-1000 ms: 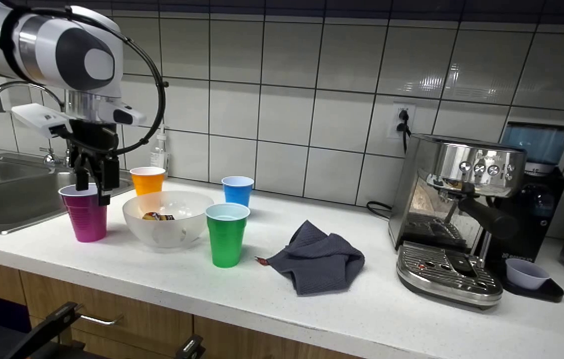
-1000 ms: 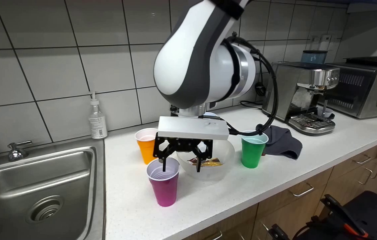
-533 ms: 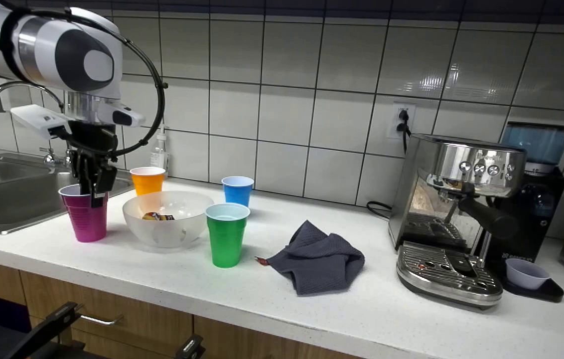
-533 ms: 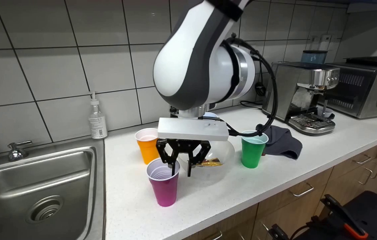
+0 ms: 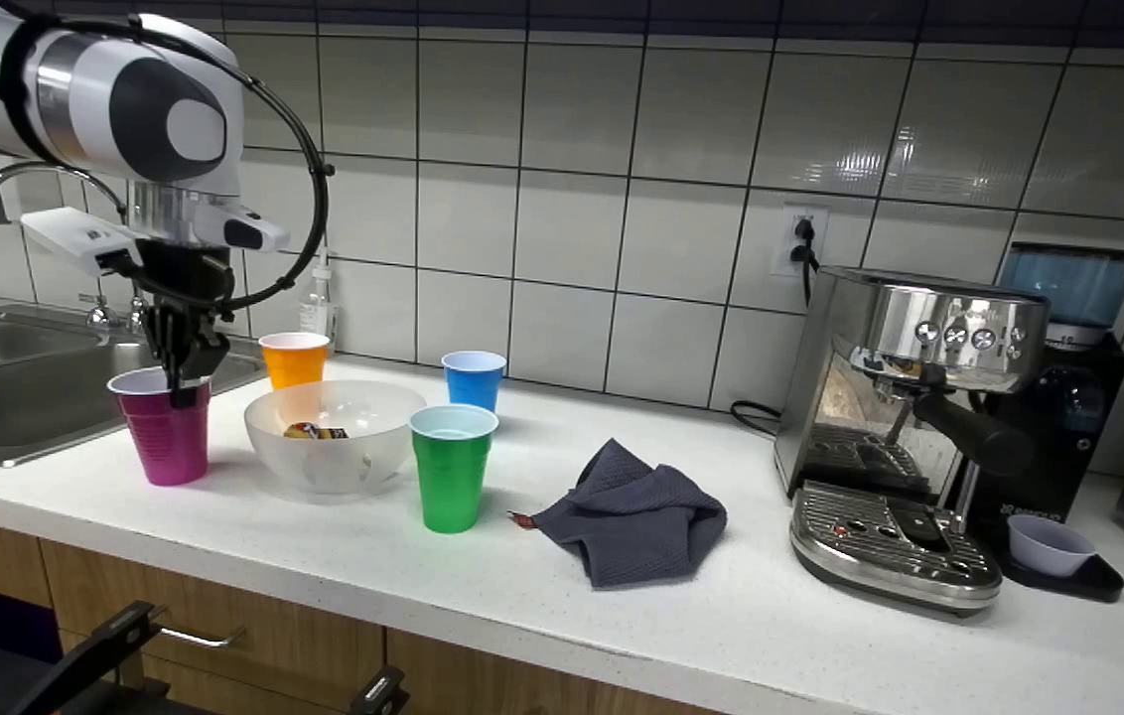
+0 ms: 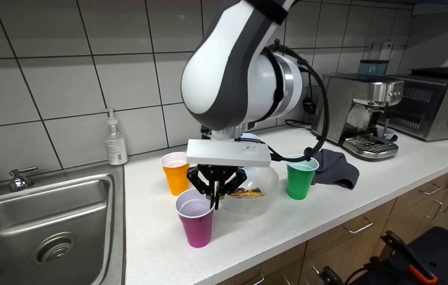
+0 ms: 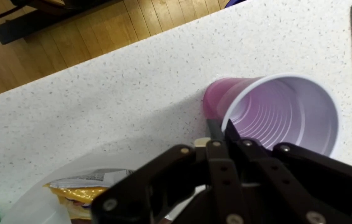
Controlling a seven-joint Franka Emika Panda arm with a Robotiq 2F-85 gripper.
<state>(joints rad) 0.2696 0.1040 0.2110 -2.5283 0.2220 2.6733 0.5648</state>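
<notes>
My gripper is shut on the near wall of a purple cup, one finger inside the rim and one outside. The cup stands upright on the counter in both exterior views, beside the sink. Close by is a frosted bowl with snack packets in it, partly under the gripper in the wrist view. An orange cup is behind the purple one. A green cup stands past the bowl, and a blue cup is farther back near the wall.
A crumpled dark cloth lies beyond the green cup. Farther along are a coffee machine and a steel oven. A soap bottle stands by the tiled wall behind the sink.
Over the last second the jaws have come together from wide apart, closing on the purple cup's rim. The gripper dipped slightly, and the cup shifted a little.
</notes>
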